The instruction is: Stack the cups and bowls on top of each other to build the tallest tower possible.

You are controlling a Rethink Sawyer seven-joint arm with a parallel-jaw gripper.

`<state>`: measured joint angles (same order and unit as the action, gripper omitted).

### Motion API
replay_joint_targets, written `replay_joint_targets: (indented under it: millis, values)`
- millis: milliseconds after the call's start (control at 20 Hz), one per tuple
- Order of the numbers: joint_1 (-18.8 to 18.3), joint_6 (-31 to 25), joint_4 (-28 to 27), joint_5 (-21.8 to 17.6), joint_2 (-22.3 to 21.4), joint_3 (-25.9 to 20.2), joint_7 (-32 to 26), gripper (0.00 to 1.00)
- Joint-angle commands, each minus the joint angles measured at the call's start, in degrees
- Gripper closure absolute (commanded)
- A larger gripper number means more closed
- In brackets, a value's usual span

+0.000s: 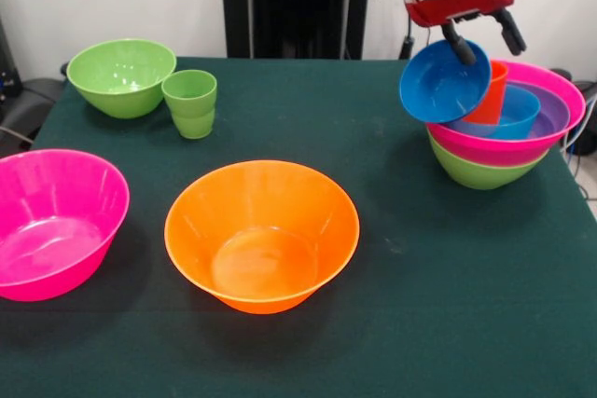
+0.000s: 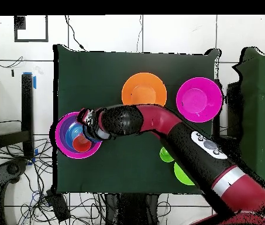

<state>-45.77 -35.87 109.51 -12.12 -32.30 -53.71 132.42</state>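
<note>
Dark green cloth covers the tabletop [image 1: 438,323], and behind it I see a pale wall with a black stand. My hand [image 1: 483,40] hangs over the stack of bowls [image 1: 504,151]. Its two dark fingers [image 1: 457,44] are open at the rim of a small blue bowl [image 1: 443,83], one finger inside the rim and one clear of the bowl. This bowl is tilted, with its opening turned away from the stack, and it is just under the hand, against the stack's upper edge. I cannot tell if it touches the pink rim.

Directly below the hand, the stack has a green bowl [image 1: 480,172] at the bottom, then a wide pink bowl [image 1: 560,100], a purple bowl [image 1: 552,116] and a second blue bowl [image 1: 513,114] nested inside. An orange-red cup [image 1: 492,95] stands in it, just beside the tilted bowl.

Well apart from the hand, a big orange bowl [image 1: 262,235] sits alone, open side up. Further from the hand lies another pink bowl [image 1: 54,223], and a green bowl [image 1: 121,76] with a light green cup [image 1: 191,104] just beside it. From the overhead view, the red and black arm [image 2: 175,132] reaches across the cloth to the stack [image 2: 64,140].
</note>
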Motion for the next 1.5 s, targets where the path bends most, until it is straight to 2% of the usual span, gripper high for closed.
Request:
replay_joint_targets:
  millis: [50, 350, 800, 1100, 1450, 1500]
  values:
    - [-0.31, -5.55, -3.56, -4.4, 0.53, 3.4, -9.47, 0.0]
    - [-1.01, -6.06, -2.3, -4.09, -0.35, 2.7, -8.53, 0.0]
    - [1.49, -0.16, -4.36, -7.64, 4.74, 5.27, -7.03, 0.0]
    - [1.92, 1.27, -3.91, -9.05, 4.62, 5.85, -4.69, 0.0]
    - [1.86, 0.71, -3.76, -10.2, 4.64, 5.92, -4.6, 0.0]
    - [2.04, 1.88, -3.63, -11.22, 4.07, 6.28, -3.82, 1.0]
